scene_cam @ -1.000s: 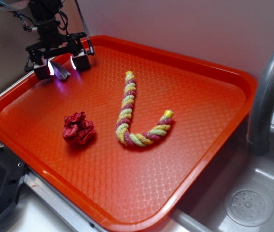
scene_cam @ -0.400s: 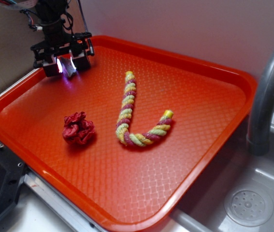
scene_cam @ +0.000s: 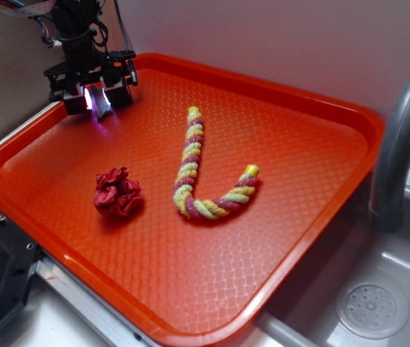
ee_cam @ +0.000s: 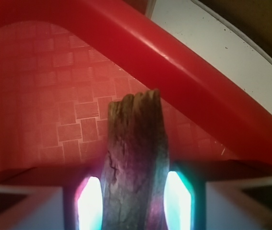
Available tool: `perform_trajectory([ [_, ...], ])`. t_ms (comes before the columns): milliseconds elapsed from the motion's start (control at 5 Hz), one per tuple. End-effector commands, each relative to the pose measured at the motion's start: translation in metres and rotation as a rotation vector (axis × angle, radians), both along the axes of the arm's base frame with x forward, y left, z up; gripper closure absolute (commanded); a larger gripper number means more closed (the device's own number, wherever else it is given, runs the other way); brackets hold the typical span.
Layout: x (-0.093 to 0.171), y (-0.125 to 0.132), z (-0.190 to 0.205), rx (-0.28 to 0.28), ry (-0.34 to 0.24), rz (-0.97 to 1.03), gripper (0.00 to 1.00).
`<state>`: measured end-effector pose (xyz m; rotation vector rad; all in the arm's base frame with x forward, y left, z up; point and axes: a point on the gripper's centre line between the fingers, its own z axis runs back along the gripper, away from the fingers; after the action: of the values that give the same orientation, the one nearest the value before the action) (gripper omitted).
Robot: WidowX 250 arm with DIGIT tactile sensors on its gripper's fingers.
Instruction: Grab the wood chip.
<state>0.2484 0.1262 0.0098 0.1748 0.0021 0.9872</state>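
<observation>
Item: end effector (scene_cam: 96,99), black, positioned over the far left corner of the orange tray (scene_cam: 320,108), its two fingers closed against the sides of the wood chip (scene_cam: 100,101) with lit pads glowing on either side of it. Item: wood chip, grey-brown, weathered, rough-ended; in the wrist view the wood chip (ee_cam: 136,167) stands lengthwise between the bright pads (ee_cam: 88,203), its ragged tip projecting beyond them toward the tray's raised red rim (ee_cam: 183,72). The exterior view shows it still down at the tray floor, near the corner rim. Item: tray, textured with a square-weave pattern, carrying the remaining objects. Item: dark red wrinkled cloth ball (scene_cam: 117,192), resting on the tray's left-centre area, well apart from the end effector. Item: twisted rope (scene_cam: 197,170) of yellow, pink and green strands, lying in a hooked J shape at the tray's middle, just beside the cloth ball but not touching it. Item: grey curved faucet (scene_cam: 400,137) at the right edge, standing beside the tray over a grey sink (scene_cam: 378,289) with a round drain cover (scene_cam: 372,309).
</observation>
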Motion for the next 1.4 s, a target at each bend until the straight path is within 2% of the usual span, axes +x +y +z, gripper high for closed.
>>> perform_trajectory([
  [0, -0.014, -0.006, -0.001, -0.019, 0.096, -0.099, 1.0],
  [200, -0.016, -0.026, 0.014, -0.022, 0.161, -0.328, 1.0],
  [400, -0.04, -0.071, 0.034, -0.049, 0.156, -0.582, 1.0],
  [600, -0.054, -0.112, 0.061, -0.034, 0.131, -0.828, 1.0],
  [800, -0.061, -0.13, 0.101, -0.038, 0.062, -0.906, 1.0],
  [1000, -0.057, -0.131, 0.149, -0.057, -0.054, -0.926, 1.0],
  [1200, -0.052, -0.123, 0.194, -0.091, -0.112, -0.904, 1.0],
])
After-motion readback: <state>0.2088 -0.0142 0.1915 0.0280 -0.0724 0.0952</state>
